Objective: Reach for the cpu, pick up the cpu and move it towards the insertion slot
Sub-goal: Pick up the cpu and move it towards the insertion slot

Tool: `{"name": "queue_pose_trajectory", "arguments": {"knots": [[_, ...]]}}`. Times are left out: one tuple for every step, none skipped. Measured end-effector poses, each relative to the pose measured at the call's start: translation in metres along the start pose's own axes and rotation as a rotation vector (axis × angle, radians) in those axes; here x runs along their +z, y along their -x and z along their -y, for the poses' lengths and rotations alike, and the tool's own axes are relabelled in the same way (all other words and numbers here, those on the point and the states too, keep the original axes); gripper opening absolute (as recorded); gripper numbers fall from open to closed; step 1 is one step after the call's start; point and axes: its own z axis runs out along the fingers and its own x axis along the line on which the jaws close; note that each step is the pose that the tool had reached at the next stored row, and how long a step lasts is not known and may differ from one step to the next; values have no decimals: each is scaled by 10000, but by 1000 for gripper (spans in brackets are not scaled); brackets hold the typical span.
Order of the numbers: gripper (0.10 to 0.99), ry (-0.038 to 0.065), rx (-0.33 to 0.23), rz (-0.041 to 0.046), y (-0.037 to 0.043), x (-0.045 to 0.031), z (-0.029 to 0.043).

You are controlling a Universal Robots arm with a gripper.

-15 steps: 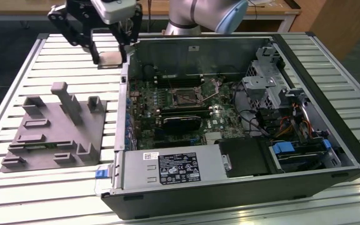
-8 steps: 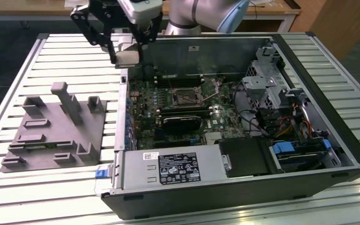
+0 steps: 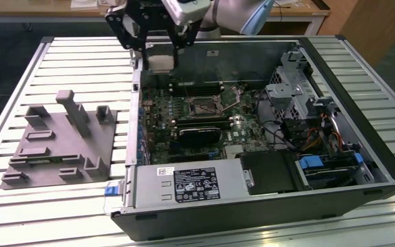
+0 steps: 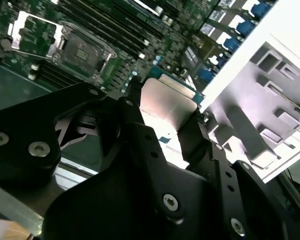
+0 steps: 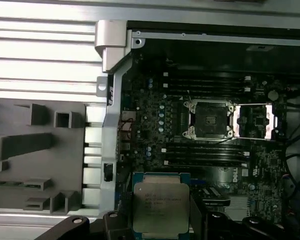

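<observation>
Already past the reach and pickup, by the look of it: the claw (image 5: 162, 225) is clamped on the cpu (image 5: 161, 202), so the step in hand is the carry twd the insertion slot (image 5: 210, 118).

Cpu sits between the claw's two black fingers, one (image 4: 134, 115) on each side edge, metal lid facing the first wrist view, green rim showing round it. In the second wrist view it's a pale, shiny square (image 4: 165, 107) pinched at the finger ends. In the exterior view the claw (image 3: 158, 62) hangs over the far rim of the open pc case (image 3: 362, 128), near the corner at that view's left, chip (image 3: 158, 57) lifted clear of the motherboard (image 3: 183, 110).

Slot (image 3: 203, 107) lies mid-board, lid frame swung open beside it, dark centre bare. Cpu is well apart from it, off to one side & above.

Judgement: the move needs a sideways shift over the board till chip is square above the socket, w/ edges parallel to the frame. Risk: clipping the case wall or the memory slots (image 5: 205, 155) flanking the socket.

Grey fixture block (image 3: 64, 141) on the slatted desk (image 3: 81, 62) is out of the way.
</observation>
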Motion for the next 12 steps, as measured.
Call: {"name": "queue_pose_trajectory", "arguments": {"knots": [[541,0,1,-1,45,1,1],[541,0,1,-2,90,2,2],[541,0,0,-3,135,3,4],[541,1,2,-4,180,4,5],[541,1,1,-5,229,5,6],[541,1,-1,-7,274,6,8],[541,0,1,-8,319,7,9],[541,1,1,-9,364,9,10],[541,0,0,-10,409,10,11],[541,0,1,-11,453,12,13],[541,0,2,-12,498,13,14],[541,0,0,-12,544,16,15]]}}
